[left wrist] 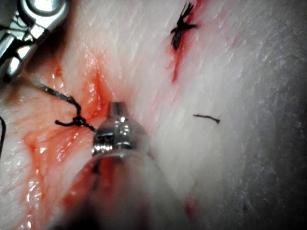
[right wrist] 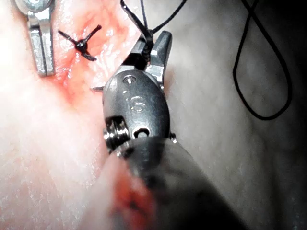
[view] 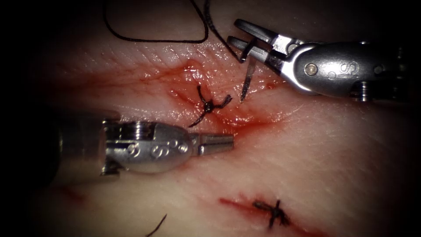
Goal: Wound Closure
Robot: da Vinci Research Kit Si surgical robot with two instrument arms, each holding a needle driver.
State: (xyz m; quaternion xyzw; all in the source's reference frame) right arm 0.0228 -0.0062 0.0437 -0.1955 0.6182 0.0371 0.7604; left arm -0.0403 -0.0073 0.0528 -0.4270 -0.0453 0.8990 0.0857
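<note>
Right tool (view: 245, 41) grips the needle (view: 247, 81) near its thread end, point hanging just above the tissue (view: 333, 166), not in it; left tool (view: 219, 144) closed, empty, beside the cut (view: 245, 120); two knots (view: 209, 105) tied (one on a lower cut); the thread (view: 166, 40) trails loose, and the cut looks unfinished.

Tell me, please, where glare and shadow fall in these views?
Endoscope view: edges fall into shadow; glare on the right tool, shut on the needle near its thread end, needle out of the tissue; softer glints on the left tool, shut, holding nothing. Left wrist view: wet glare on the red fluid.
</note>
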